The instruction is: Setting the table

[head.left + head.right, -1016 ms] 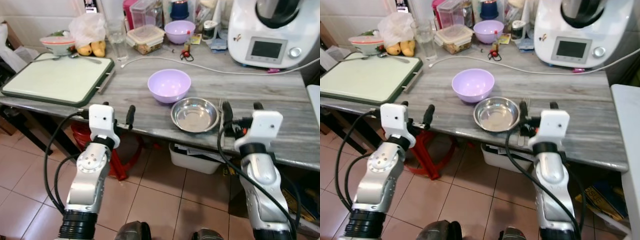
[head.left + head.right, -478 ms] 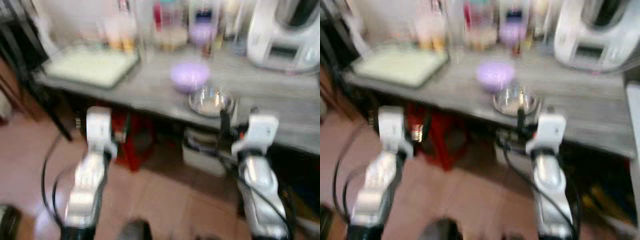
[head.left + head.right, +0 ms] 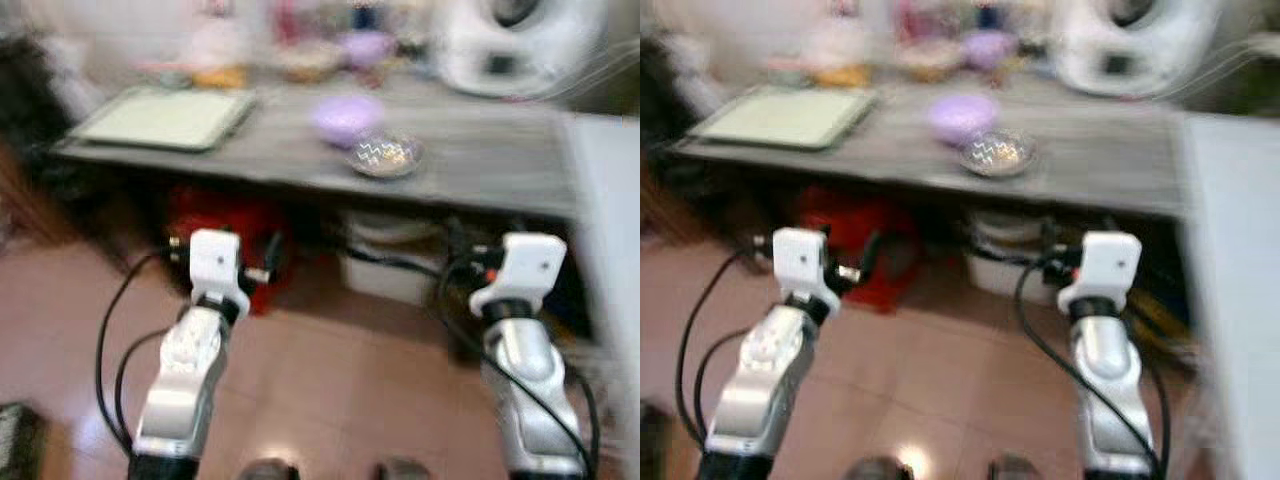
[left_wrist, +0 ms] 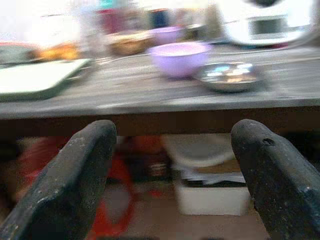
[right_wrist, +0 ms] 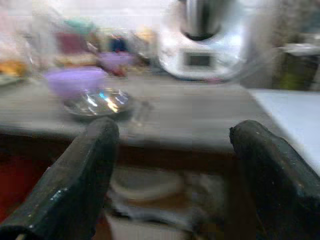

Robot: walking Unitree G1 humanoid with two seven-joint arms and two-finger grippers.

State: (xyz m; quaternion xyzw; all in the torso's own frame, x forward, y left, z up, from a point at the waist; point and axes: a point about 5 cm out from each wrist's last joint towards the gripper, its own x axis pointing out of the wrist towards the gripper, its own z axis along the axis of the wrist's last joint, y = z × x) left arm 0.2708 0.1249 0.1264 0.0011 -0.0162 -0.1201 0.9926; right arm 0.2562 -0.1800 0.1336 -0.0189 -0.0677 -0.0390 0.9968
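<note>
Everything is motion-blurred. A purple bowl [image 3: 347, 116] and a steel bowl [image 3: 385, 154] stand side by side near the front edge of the grey table [image 3: 480, 172]. They show again as purple bowl [image 4: 180, 56] and steel bowl [image 5: 97, 102] in the wrist views. My left gripper [image 3: 225, 245] and right gripper [image 3: 487, 240] are held over the tiled floor, well short of the table and a little higher than its top. Both are open, with nothing between the fingers [image 4: 75, 175] of the left or the fingers [image 5: 85, 175] of the right.
A green-rimmed board [image 3: 165, 117] lies at the table's left, and a white kitchen machine [image 3: 510, 45] stands at the back right among jars and containers. Under the table are a red stool [image 3: 215, 215] and a white bin [image 3: 385, 270]. A white surface [image 3: 605, 200] adjoins on the right.
The whole picture has shifted and blurred: the camera has backed away from the table, so the bowls look farther off. Both grippers stay open and hold nothing.
</note>
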